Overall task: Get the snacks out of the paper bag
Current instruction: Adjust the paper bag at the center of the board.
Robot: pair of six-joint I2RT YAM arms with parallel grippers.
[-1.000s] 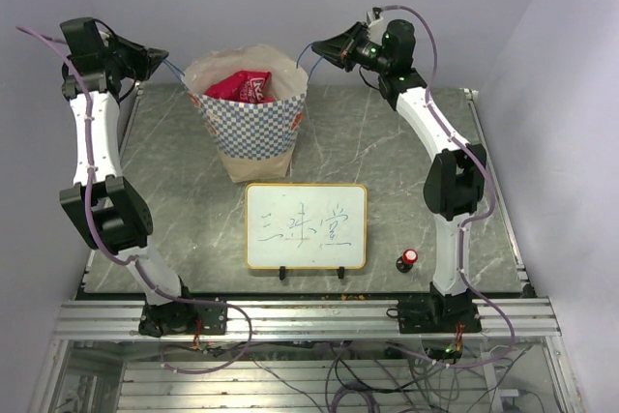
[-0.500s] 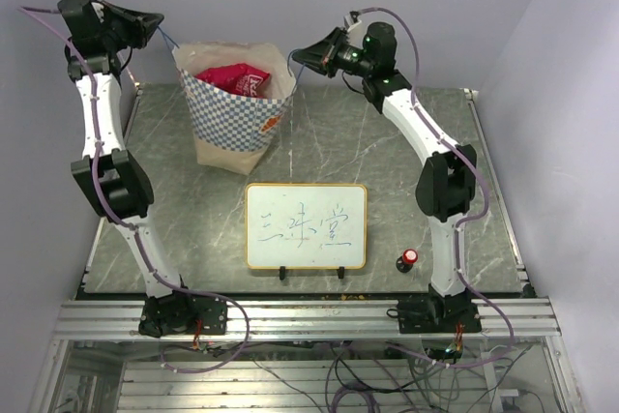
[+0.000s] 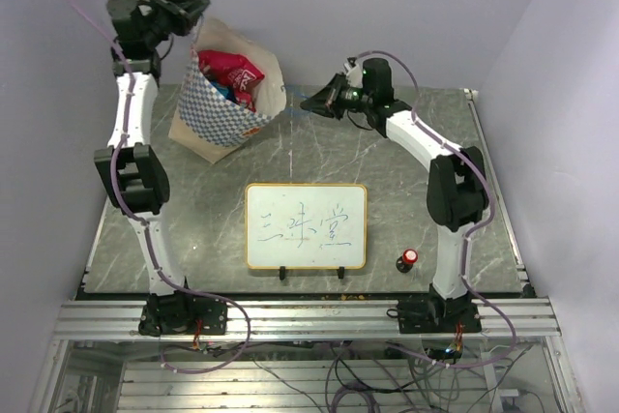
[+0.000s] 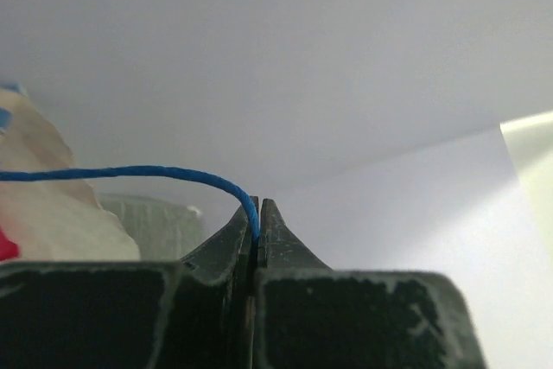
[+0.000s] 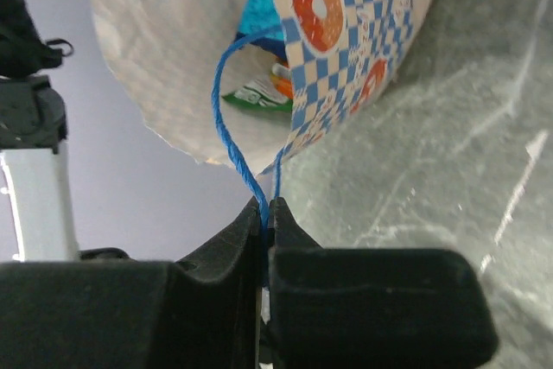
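Observation:
The tan paper bag [image 3: 224,113] with its blue-white checkered band is tipped over, mouth toward the right and front, held up at the back left. A red foil snack [image 3: 232,69] and blue ones show in its mouth. My left gripper [image 3: 201,5] is raised high and shut on one blue cord handle [image 4: 164,173]. My right gripper [image 3: 308,103] is lower, right of the bag, shut on the other blue cord handle [image 5: 232,140]. The right wrist view looks into the bag [image 5: 346,58], where green, orange and blue snacks [image 5: 259,92] lie.
A framed whiteboard [image 3: 306,225] with writing stands at the table's middle front. A small red-capped black knob [image 3: 408,259] sits to its right. Lilac walls close in the back and both sides.
My left gripper has risen and swung right with its handle, while my right gripper has dropped lower. The bag has gone from upright to strongly tilted, its mouth turned toward the right.

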